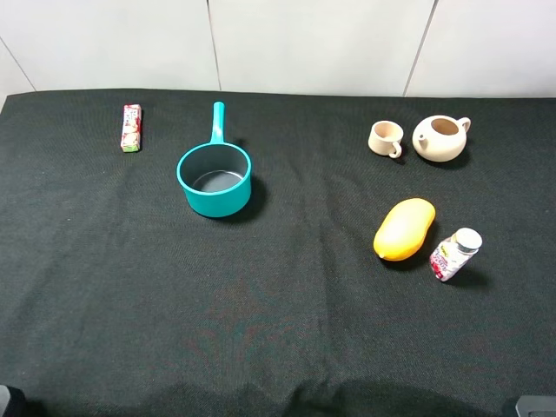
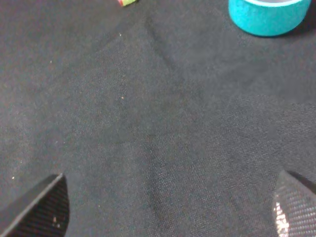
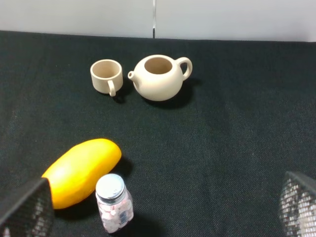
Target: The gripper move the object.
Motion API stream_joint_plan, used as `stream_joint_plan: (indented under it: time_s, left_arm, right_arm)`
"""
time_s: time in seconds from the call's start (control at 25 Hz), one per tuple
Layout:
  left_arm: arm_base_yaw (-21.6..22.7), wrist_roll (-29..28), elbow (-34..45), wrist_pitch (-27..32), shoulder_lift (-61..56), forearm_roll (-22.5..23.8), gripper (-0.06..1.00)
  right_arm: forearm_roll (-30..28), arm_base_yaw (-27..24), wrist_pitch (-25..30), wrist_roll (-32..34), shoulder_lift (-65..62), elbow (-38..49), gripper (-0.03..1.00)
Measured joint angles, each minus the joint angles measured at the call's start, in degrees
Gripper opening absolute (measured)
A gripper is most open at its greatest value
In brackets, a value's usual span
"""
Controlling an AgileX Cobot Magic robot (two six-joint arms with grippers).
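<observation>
We see a big table under a black cloth, with all the things resting apart so we can grab each one. The teal pan sits a little left of the middle. The smooth yellow-orange mango lies on the right, just beside the small white-capped bottle, untouched. Our right claw is spread wide, high above the table. Our left claw is spread wide too, holding nothing.

Yellow-orange mango lies free on cloth.
</observation>
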Motion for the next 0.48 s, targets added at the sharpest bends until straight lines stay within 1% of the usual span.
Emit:
stream_joint_plan:
  time_s: [0.2, 0.28, 0.48]
  left_arm:
    - [2.1, 0.0, 0.7, -0.1, -5.8, 0.0, 0.88]
    - [2.3, 0.0, 0.7, -0.1, -7.9, -0.1, 0.88]
    - [2.3, 0.0, 0.7, -0.1, -8.6, -0.1, 0.88]
  right_arm:
    - [0.0, 0.0, 0.0, 0.0, 0.0, 0.0, 0.69]
    - [0.0, 0.0, 0.0, 0.0, 0.0, 0.0, 0.69]
    - [0.0, 0.0, 0.0, 0.0, 0.0, 0.0, 0.69]
